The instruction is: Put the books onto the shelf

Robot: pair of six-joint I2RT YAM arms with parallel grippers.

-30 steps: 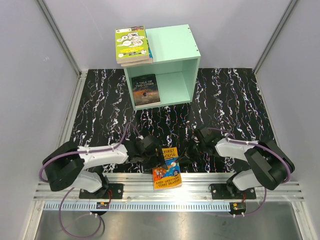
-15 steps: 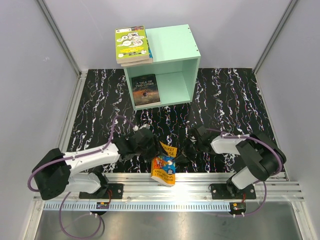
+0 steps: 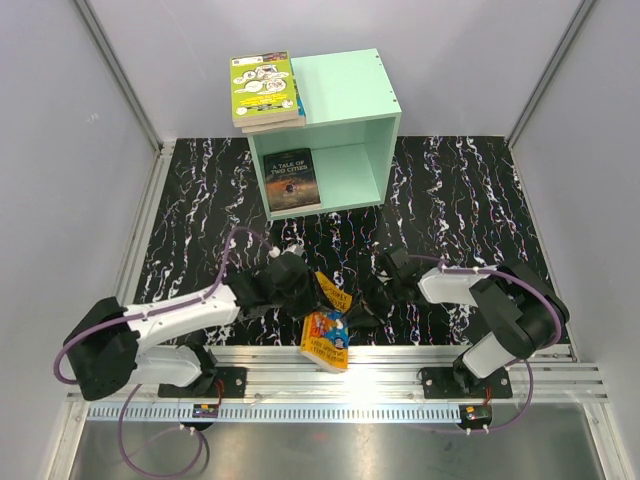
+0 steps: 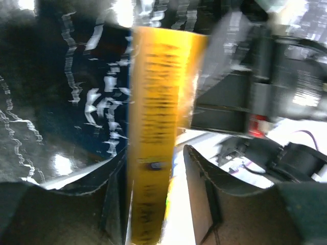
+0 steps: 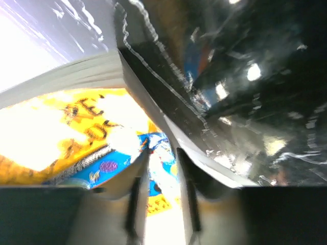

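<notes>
An orange-yellow book (image 3: pixel 328 335) stands tilted on the near part of the mat between my two grippers. My left gripper (image 3: pixel 305 292) straddles its yellow spine (image 4: pixel 156 92). The left finger lies against the spine and a gap shows at the right finger (image 4: pixel 204 178), so this gripper (image 4: pixel 156 153) is open. My right gripper (image 3: pixel 362 305) sits just right of the book, with its jaws (image 5: pixel 162 153) slightly open and nothing between them; the book's cover (image 5: pixel 76 122) shows beyond. The mint-green shelf (image 3: pixel 345 90) stands at the back. A dark book (image 3: pixel 291 178) leans inside it and a stack of books (image 3: pixel 264 88) lies on its top.
A black marbled mat (image 3: pixel 450 200) covers the table. An aluminium rail (image 3: pixel 340 372) runs along the near edge between the arm bases. Grey walls close in the left, right and back sides.
The orange-yellow book has tipped up from flat and shifted slightly left. My left gripper moved in and narrowed around its spine. My right gripper went from shut to slightly open.
</notes>
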